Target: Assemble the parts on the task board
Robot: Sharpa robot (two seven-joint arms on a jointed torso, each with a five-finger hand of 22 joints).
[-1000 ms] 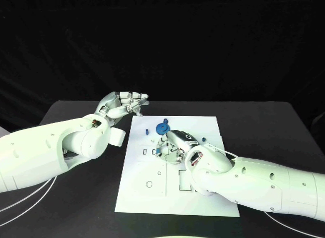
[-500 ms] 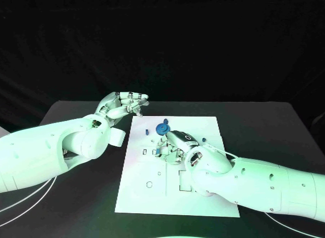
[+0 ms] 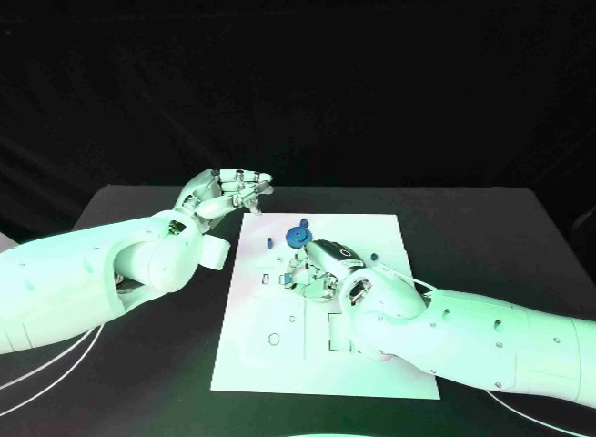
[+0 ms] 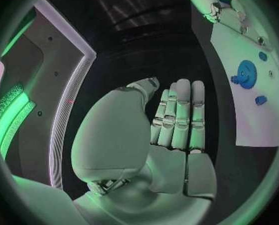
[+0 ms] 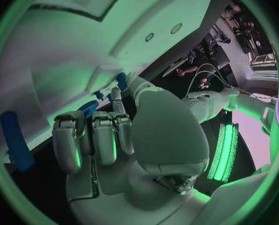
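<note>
The white task board (image 3: pixel 377 237) lies in the middle of the black table. A blue gear (image 3: pixel 297 237) stands near its far edge, with a small blue peg (image 3: pixel 267 241) to its left. My right hand (image 3: pixel 327 264) hovers over the board just in front of the gear, fingers curled down. A small blue part (image 3: pixel 287 278) shows at its fingertips; whether it is gripped is hidden. In the right wrist view the curled fingers (image 5: pixel 96 140) cover a blue piece (image 5: pixel 89 107). My left hand (image 3: pixel 232 191) hovers off the board's far left corner, fingers (image 4: pixel 177 115) drawn together, holding nothing.
The board has several cut-out slots (image 3: pixel 335 332) and small holes in its near half. A long blue piece (image 5: pixel 14 140) lies beside my right hand. The left wrist view shows the gear (image 4: pixel 246 74) and peg (image 4: pixel 260 100). Bare black table (image 3: pixel 508 237) surrounds the board.
</note>
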